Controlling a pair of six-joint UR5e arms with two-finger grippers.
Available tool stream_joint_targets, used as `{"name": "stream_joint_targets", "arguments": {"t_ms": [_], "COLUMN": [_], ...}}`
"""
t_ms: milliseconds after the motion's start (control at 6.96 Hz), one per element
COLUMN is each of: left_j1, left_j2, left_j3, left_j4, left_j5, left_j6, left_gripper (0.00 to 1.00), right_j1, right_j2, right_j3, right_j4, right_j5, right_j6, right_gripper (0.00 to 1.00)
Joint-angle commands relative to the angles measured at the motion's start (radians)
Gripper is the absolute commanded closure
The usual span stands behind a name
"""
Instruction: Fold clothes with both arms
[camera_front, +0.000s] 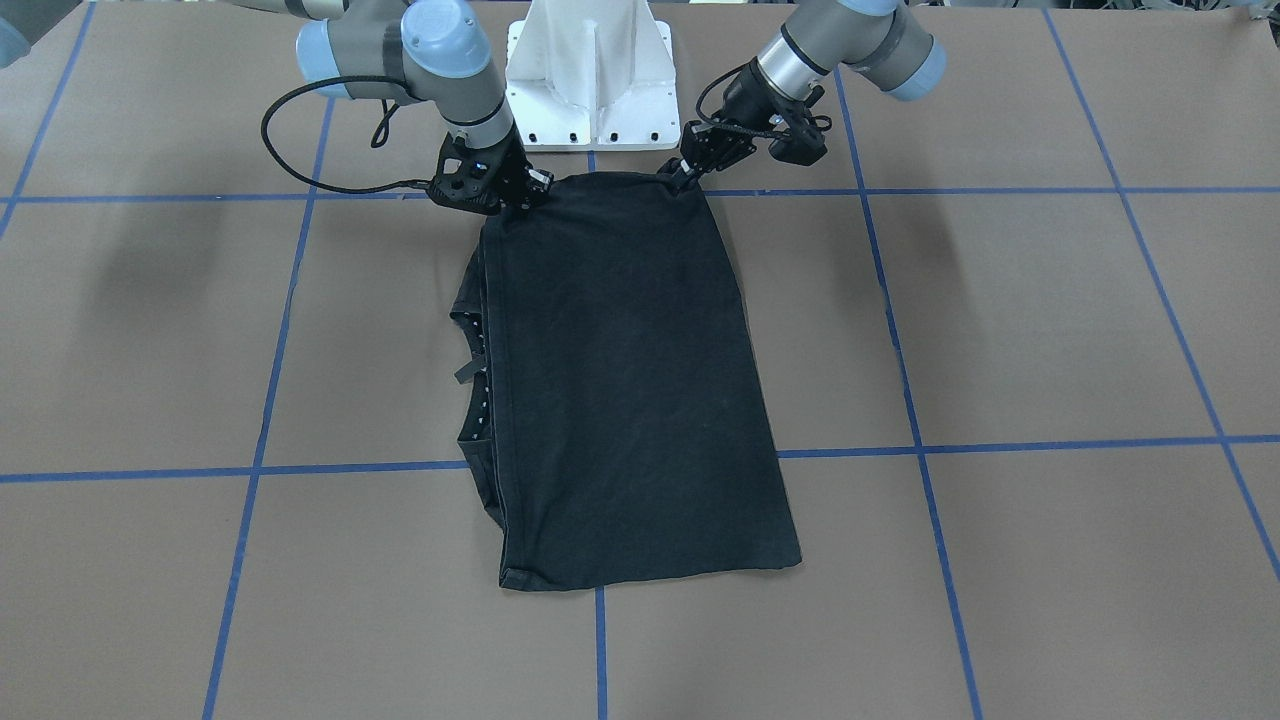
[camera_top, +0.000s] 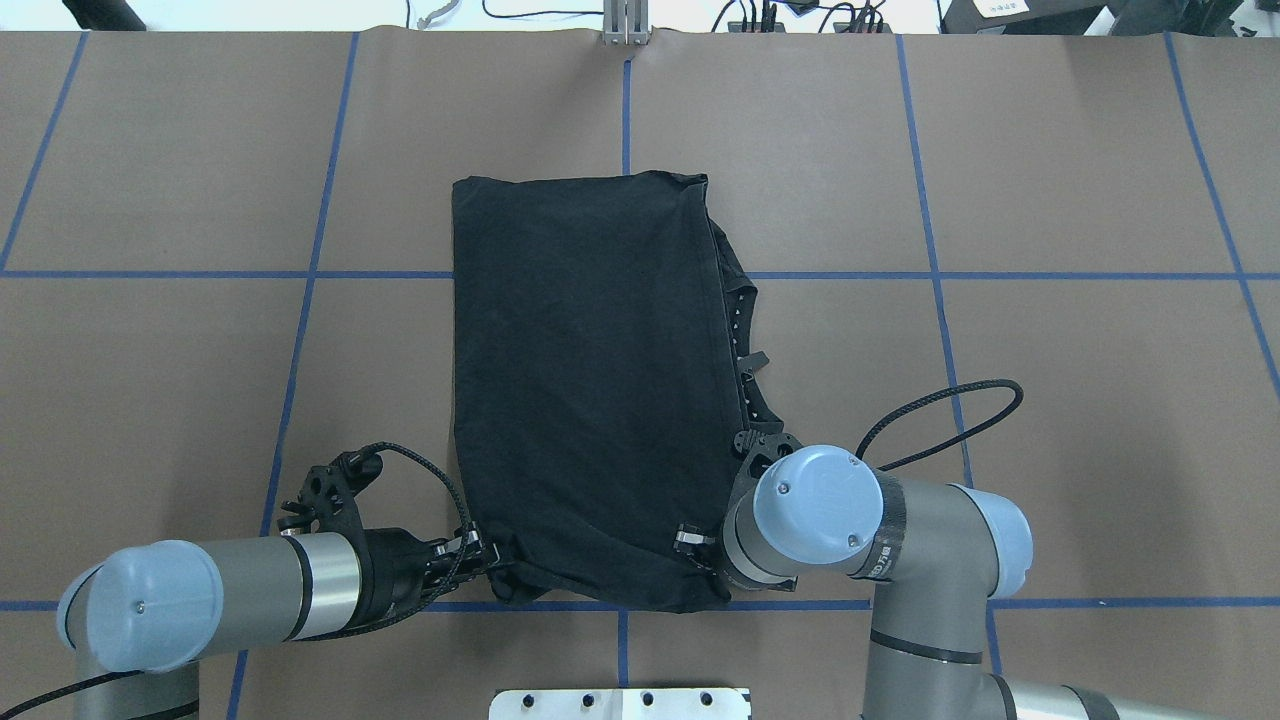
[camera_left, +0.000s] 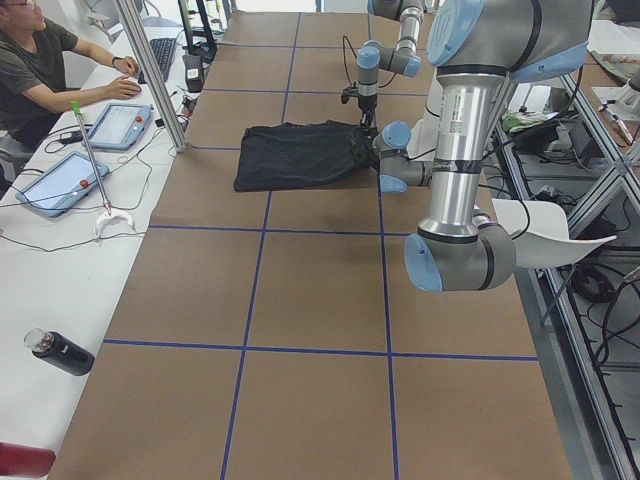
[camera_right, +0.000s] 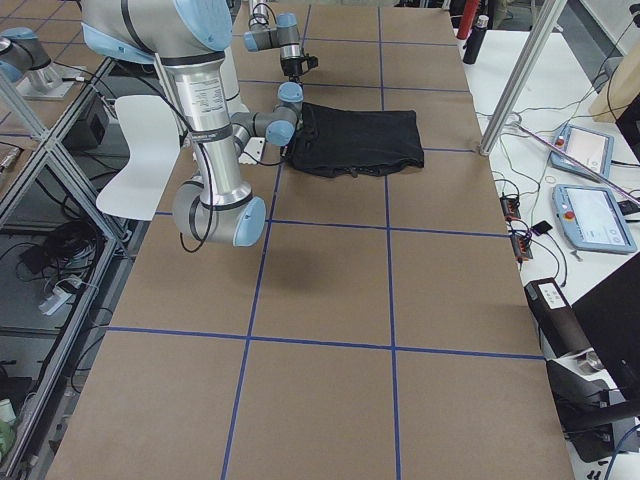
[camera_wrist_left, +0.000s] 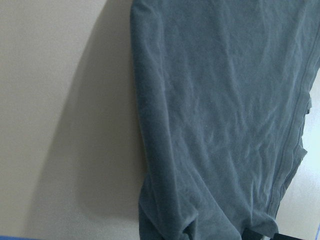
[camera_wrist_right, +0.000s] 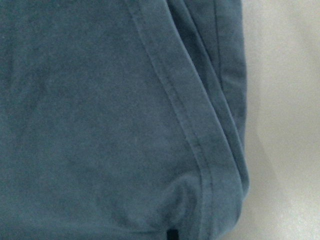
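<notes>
The black T-shirt (camera_front: 630, 400) lies flat on the brown table, folded lengthwise into a long rectangle, plain side up; its print is hidden. The collar and a sleeve edge stick out along its side (camera_top: 745, 340). My left gripper (camera_front: 683, 180) pinches the shirt's near corner (camera_top: 492, 570). My right gripper (camera_front: 515, 205) pinches the other near corner, under its wrist in the overhead view (camera_top: 712, 560). Both near corners look slightly bunched. The left wrist view shows the shirt (camera_wrist_left: 225, 125) stretching away; the right wrist view shows its hem seam (camera_wrist_right: 190, 125) close up.
The white pedestal base (camera_front: 590, 70) stands just behind the shirt's near edge. Blue tape lines (camera_top: 310, 280) grid the table. An operator (camera_left: 50, 60), tablets (camera_left: 60, 180), a metal post (camera_left: 150, 75) and a bottle (camera_left: 60, 352) are along the far side.
</notes>
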Motion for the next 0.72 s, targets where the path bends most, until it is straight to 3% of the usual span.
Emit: {"name": "stream_joint_targets", "arguments": {"t_ms": [0,575], "left_j1": [0.000,0.000], "left_j2": [-0.001,0.001], "left_j3": [0.000,-0.006], "left_j4": [0.000,0.000], "left_j5": [0.000,0.000], "left_j6": [0.000,0.000], "left_gripper": [1.00,1.00], "right_j1": [0.016,0.031], "right_j2": [0.002,-0.027], "right_j3": [0.006,0.081], "right_j4": [0.001,-0.002], "right_j5": [0.009,0.046], "right_j6": [-0.001,-0.001], "right_gripper": [1.00,1.00]}}
